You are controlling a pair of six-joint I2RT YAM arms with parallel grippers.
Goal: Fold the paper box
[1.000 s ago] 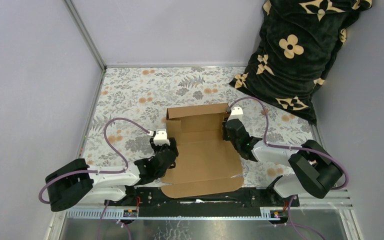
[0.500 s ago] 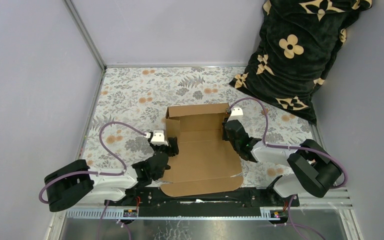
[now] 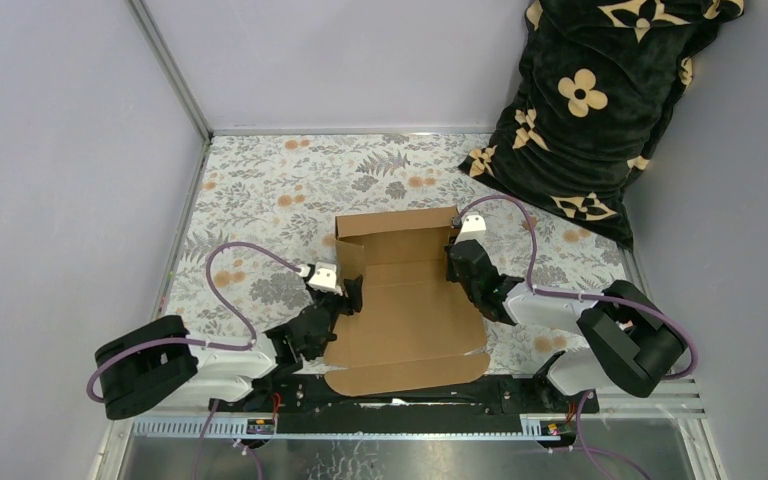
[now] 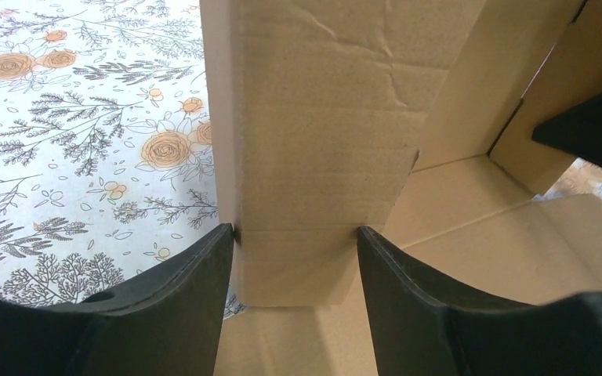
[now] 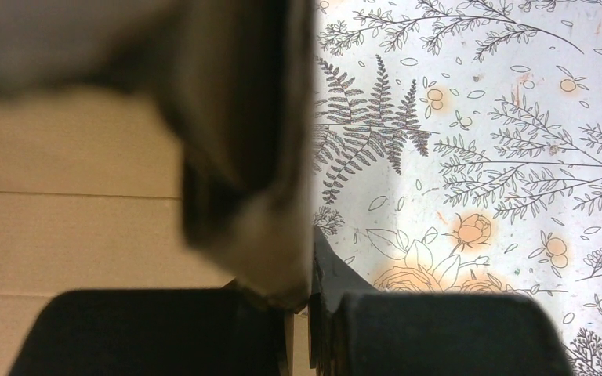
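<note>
Left fingers spread astride an upright flap of the paper box; right fingers pressed together at its right wall. Back off and your flap may spring flat.

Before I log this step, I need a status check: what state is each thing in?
Brown corrugated cardboard box: partly folded, back and side walls raised, front panel flat.
Left end effector: open, straddling the left side flap.
Right end effector: shut at the box's right side; grip unclear.
Black pillow with tan flowers: slumped in the far right corner.
</note>
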